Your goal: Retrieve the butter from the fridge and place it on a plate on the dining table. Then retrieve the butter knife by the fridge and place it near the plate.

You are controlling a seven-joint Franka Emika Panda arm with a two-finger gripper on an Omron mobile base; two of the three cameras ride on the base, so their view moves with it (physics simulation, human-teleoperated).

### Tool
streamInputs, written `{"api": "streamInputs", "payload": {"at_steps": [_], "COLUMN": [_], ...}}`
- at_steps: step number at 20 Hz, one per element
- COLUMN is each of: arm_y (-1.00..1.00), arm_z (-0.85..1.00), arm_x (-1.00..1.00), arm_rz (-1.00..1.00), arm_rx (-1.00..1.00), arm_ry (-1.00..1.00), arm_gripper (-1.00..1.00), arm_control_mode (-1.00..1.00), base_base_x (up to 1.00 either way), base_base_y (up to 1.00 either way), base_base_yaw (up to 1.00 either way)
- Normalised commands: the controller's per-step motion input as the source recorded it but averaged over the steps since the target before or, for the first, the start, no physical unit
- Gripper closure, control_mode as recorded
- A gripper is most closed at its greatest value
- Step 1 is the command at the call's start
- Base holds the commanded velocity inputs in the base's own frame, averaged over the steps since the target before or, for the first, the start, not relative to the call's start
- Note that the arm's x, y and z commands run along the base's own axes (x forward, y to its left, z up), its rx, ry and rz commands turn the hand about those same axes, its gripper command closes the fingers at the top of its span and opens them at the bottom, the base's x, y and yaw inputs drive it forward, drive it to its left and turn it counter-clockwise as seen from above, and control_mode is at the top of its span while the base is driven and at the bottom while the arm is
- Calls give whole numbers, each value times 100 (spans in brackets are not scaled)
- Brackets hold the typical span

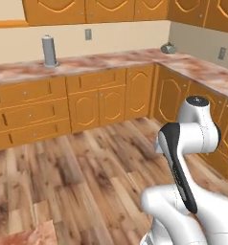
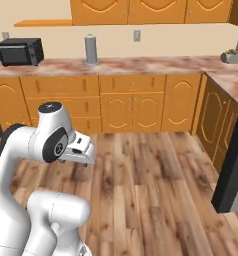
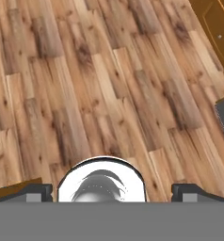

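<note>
Floor: wood planks, running upper left to lower right across the hand view.
Counters: one L-shaped marbled top, upper band of left base view.
Counter items: one grey cylinder; one black microwave, upper left of right base view.
Fridge: dark edge, right side of right base view; axis upright.
Gripper: two tips at bottom corners, set wide apart, holding nothing.
Butter, plate, knife: cannot tell.
</note>
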Motion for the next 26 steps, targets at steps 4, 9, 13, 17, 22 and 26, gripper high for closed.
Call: {"api": "streamInputs", "payload": {"at_steps": [4, 9, 13, 17, 22, 26], "arm_y": [0, 0, 0, 0, 0, 0], "arm_z": [0, 0, 0, 0, 0, 0], "arm_x": [0, 0, 0, 0, 0, 0], "arm_rz": [0, 0, 0, 0, 0, 0], "arm_rx": [0, 0, 0, 0, 0, 0], "arm_ry": [0, 0, 0, 0, 0, 0], "arm_gripper": [-100, -100, -100, -100, -100, -100], "arm_control_mode": [100, 100, 100, 100, 100, 100], "base_base_x": [100, 100, 100, 100, 93, 96], "base_base_y": [3, 9, 18, 29, 47, 64], "base_base_yaw": [-27, -37, -36, -48, -70, -71]}}
